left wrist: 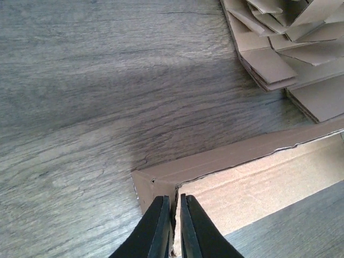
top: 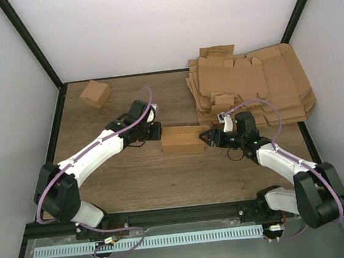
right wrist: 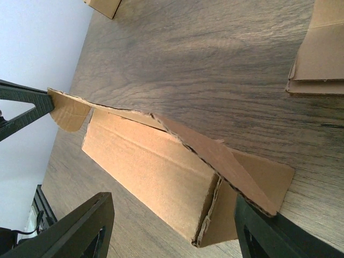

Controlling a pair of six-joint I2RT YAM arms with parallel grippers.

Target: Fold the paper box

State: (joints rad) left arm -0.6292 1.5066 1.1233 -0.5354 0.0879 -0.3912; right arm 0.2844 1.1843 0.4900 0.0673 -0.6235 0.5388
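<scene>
My left fingers are pinched narrow on the thin edge of the paper box, at its left end. My right fingers are spread wide astride its other end. The box lies part-folded mid-surface, beside the stacked cardboard blanks.

Paper box: matt brown cardboard, ragged fibrous cut edges. Surface: grey-brown wood grain, faint sheen. Left claw fingers: smooth black plastic.
</scene>
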